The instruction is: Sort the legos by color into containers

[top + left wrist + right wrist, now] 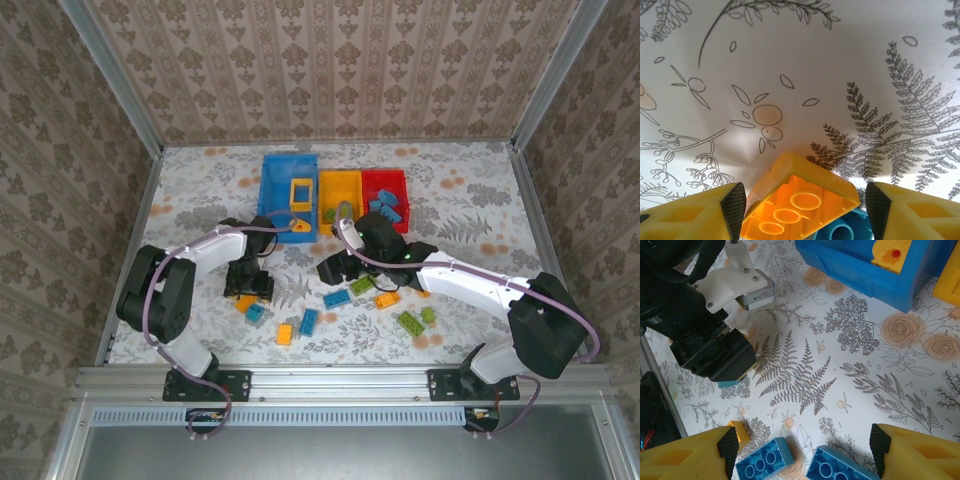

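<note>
Fern-and-flower print tablecloth [460, 200] on table, patterned wallpaper behind. Your left gripper [802, 205]: jaws spread wide, nothing clamped. Tilted orange studded plastic brick [800, 192] sits between its fingers, blue round-studded brick [845, 231] just beneath. Your right gripper [802, 445]: jaws wide apart, empty. Pair of blue studded bricks [765, 461] lies flat on the table well below its fingertips. Blue plastic bin [860, 275] ahead, to its left; orange-yellow bin [340, 180] and red bin [385, 177] beside that.

Top external: high behind the arm bases, looking down over the whole table [200, 195]. Left wrist: very close above the cloth, over an orange brick [800, 200]. Right wrist: farther off, facing the left arm [705, 335] and blue bin [860, 270], both shared with the top view.
</note>
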`<state>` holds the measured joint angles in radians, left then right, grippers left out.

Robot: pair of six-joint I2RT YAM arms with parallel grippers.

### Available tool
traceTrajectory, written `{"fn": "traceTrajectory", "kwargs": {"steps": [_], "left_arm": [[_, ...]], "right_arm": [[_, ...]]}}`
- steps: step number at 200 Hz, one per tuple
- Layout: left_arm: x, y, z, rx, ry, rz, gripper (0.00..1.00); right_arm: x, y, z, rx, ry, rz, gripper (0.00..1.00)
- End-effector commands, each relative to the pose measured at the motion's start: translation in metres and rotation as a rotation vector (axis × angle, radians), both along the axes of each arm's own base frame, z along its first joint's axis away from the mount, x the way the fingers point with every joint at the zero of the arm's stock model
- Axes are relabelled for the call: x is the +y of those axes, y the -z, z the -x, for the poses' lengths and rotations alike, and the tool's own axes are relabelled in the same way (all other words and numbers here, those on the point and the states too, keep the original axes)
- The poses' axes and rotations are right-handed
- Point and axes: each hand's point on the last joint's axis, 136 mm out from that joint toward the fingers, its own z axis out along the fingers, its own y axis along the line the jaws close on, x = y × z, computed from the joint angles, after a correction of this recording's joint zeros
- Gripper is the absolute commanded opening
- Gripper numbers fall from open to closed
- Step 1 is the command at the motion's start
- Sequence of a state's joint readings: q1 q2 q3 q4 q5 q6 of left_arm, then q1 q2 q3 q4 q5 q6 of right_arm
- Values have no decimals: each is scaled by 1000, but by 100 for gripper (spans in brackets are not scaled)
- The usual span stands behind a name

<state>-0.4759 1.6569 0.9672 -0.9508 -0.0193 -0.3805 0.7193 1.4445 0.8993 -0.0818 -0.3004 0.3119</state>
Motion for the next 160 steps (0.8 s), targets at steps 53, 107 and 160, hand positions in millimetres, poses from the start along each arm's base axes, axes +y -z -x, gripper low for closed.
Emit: {"fn": "traceTrajectory", "kwargs": {"steps": [53, 107, 160], "left_arm": [[10, 4, -9, -32, -28, -51, 46], [8, 11, -7, -10, -47, -51, 52], [8, 6, -12, -49, -62, -48, 36]], "right_arm": [[16, -27, 9, -3, -63, -114, 73], [18, -26, 10, 23, -64, -116, 73], [17, -24, 8, 21, -63, -98, 73]]}}
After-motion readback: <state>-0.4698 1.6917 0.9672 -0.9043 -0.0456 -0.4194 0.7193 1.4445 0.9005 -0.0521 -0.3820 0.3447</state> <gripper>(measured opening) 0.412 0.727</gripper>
